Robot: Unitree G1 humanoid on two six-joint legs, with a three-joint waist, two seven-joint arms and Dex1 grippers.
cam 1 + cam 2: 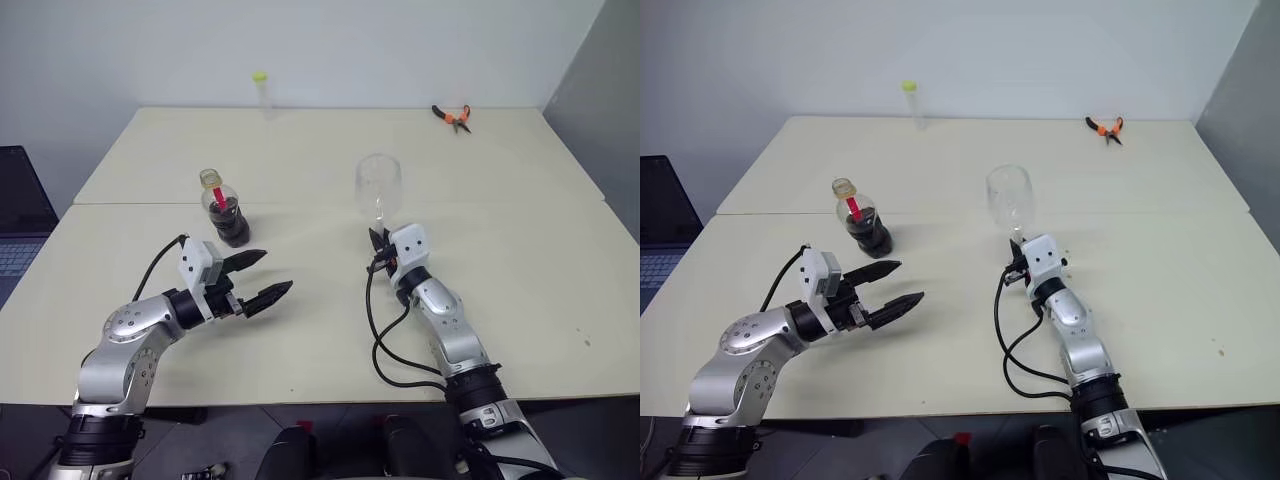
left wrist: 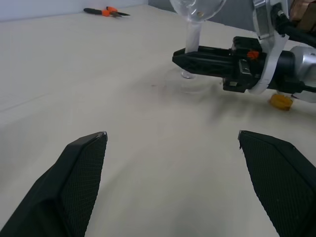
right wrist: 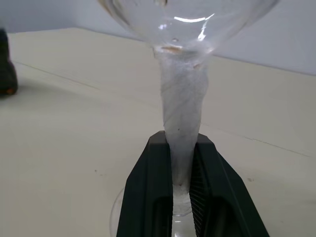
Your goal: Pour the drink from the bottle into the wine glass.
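The bottle [image 1: 227, 212] stands upright on the left half of the table, with the dark drink [image 1: 231, 226] filling its round base and a red strip on its neck. Its mouth looks uncapped. My left gripper [image 1: 266, 276] hovers open just in front and to the right of it, with nothing between its fingers [image 2: 81, 163]. The wine glass [image 1: 378, 184] stands empty at mid-table. My right gripper [image 3: 181, 148] is shut on its stem [image 3: 181, 113], low down near the foot.
Orange pliers [image 1: 452, 116] lie at the far right of the table. A thin tube with a yellow-green top [image 1: 261, 88] stands at the far edge. A small yellow object [image 2: 281, 101] lies beside my right wrist. A laptop [image 1: 18, 215] sits off the table's left side.
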